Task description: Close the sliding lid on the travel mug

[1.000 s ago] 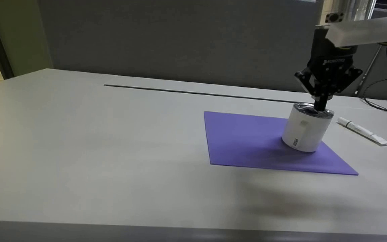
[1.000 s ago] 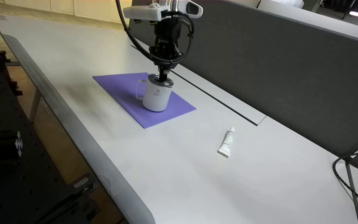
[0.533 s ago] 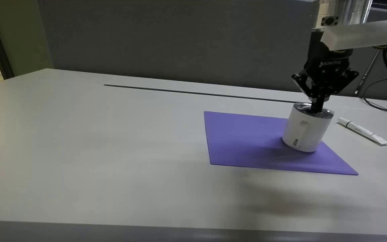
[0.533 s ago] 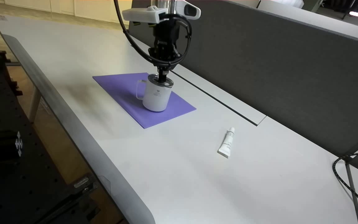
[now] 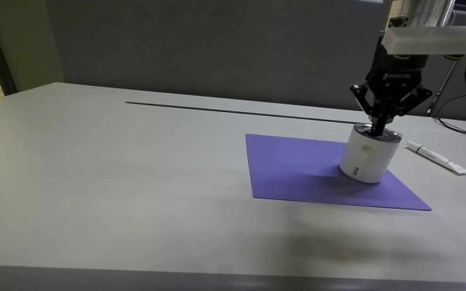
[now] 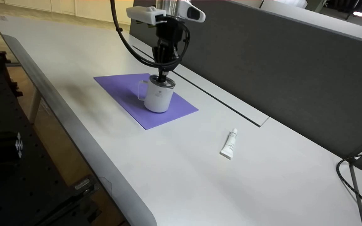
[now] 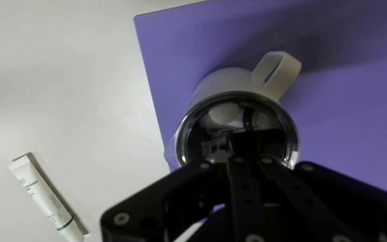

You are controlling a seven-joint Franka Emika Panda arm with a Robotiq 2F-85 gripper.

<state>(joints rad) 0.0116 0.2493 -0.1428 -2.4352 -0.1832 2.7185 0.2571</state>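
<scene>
The travel mug (image 5: 364, 161) is white with a side handle and stands upright on a purple mat. It also shows in an exterior view (image 6: 158, 98) and in the wrist view (image 7: 225, 80). Its round dark lid (image 5: 391, 136) has a shiny rim; the lid also shows in the wrist view (image 7: 223, 114). My gripper (image 5: 378, 132) points down with its fingers together, tips at the top of the lid, in both exterior views (image 6: 162, 79). In the wrist view the dark fingertips (image 7: 255, 144) cover part of the lid. The slider is hidden or too dark to make out.
The purple mat (image 5: 293, 161) lies under the mug. A white tube (image 5: 437, 158) lies on the table (image 5: 136, 182) beside the mat. A dark grey panel (image 5: 217, 52) stands along the table's back edge. A black cable hangs in a loop beside the gripper (image 6: 123, 39).
My fingertips have shifted a little left across the lid in both exterior views, and the arm has tilted slightly. The mug has not moved.
</scene>
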